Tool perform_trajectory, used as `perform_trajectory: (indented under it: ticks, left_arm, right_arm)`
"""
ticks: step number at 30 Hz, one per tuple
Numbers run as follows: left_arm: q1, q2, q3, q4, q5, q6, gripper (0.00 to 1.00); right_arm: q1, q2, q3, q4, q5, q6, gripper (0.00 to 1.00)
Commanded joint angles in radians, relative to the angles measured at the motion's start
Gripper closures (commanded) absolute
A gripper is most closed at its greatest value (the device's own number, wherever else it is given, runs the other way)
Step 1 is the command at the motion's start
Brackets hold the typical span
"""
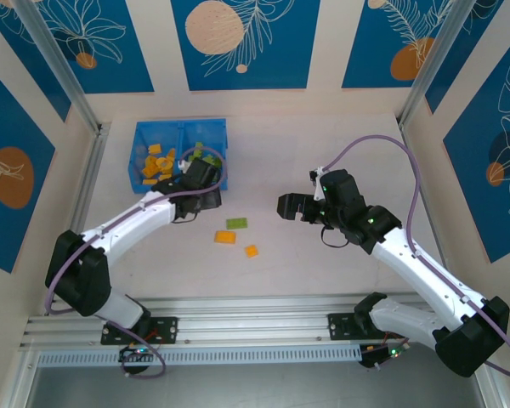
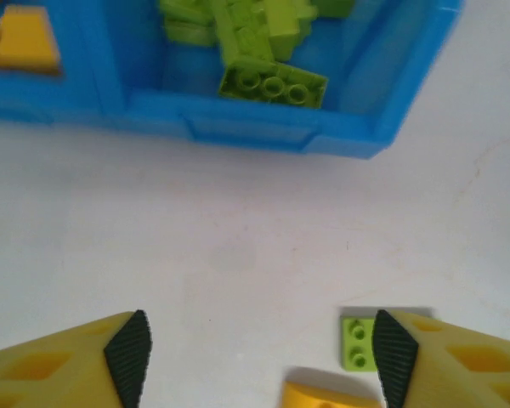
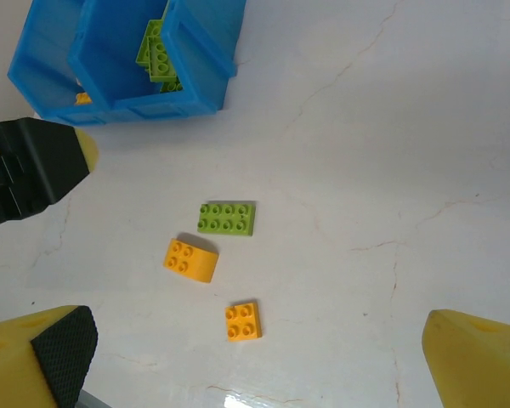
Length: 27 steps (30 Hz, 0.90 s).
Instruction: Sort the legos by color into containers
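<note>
Legos loose on table, left end effector spread beside bin

Catalogue of robot hardware:

- Left arm: white link shells, black joint housings, black base. A thin grey-purple cable runs along it.
- Right arm: same white shells and black joints. A longer purple cable arches above it, and there is a green light on the wrist housing.
- Left end effector: two yellow fingers with recessed pockets, and black ribbed pads.
- Right end effector: yellow fingers and a black textured pad.
</note>
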<state>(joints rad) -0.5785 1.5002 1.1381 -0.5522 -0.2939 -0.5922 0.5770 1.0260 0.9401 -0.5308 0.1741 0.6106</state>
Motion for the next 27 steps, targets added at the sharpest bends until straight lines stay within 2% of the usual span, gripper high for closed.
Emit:
perform_trajectory:
  ticks: [1,3,5,7,10,12,15,18,21,24,27]
  left_arm:
    - [-0.015,0.013,0.02,0.034,0.361,0.343,0.17]
    - [-0.032,0.03,-0.001,-0.017,0.363,0.34,0.15]
    - [-0.043,0.022,-0.048,-0.027,0.314,0.235,0.14]
    - [-0.056,0.004,-0.09,-0.036,0.25,0.046,0.12]
    - [-0.096,-0.02,-0.124,-0.125,0.085,-0.423,0.12]
    - [-0.124,-0.024,-0.155,-0.097,0.113,-0.659,0.12]
    - [-0.162,0.003,-0.17,-0.033,0.162,-0.901,0.15]
    - [-0.179,0.054,-0.139,-0.048,0.157,-1.056,0.16]
    - [-0.178,0.089,-0.124,-0.037,0.137,-1.149,0.14]
    - [-0.176,0.128,-0.115,-0.014,0.133,-1.188,0.14]
    - [-0.173,0.18,-0.086,-0.005,0.14,-1.165,0.13]
  right_arm:
    - [0.011,-0.006,0.003,0.008,-0.025,0.024,0.0]
    - [0.013,-0.005,-0.002,0.011,-0.027,0.029,0.0]
    - [0.015,-0.005,-0.007,0.021,-0.028,0.031,0.0]
    - [0.015,0.0,-0.012,0.034,-0.03,0.032,0.0]
    - [0.017,0.018,-0.005,0.039,-0.036,0.022,0.0]
    - [0.017,0.033,0.004,0.038,-0.043,0.014,0.0]
    - [0.018,0.04,0.017,0.032,-0.05,0.003,0.0]
    - [0.02,0.024,0.013,0.023,-0.042,0.003,0.0]
    - [0.02,-0.01,-0.006,0.017,-0.029,0.01,0.0]
    - [0.021,-0.048,-0.029,0.007,-0.013,0.009,0.0]
    - [0.019,-0.072,-0.041,-0.007,0.006,0.003,0.0]
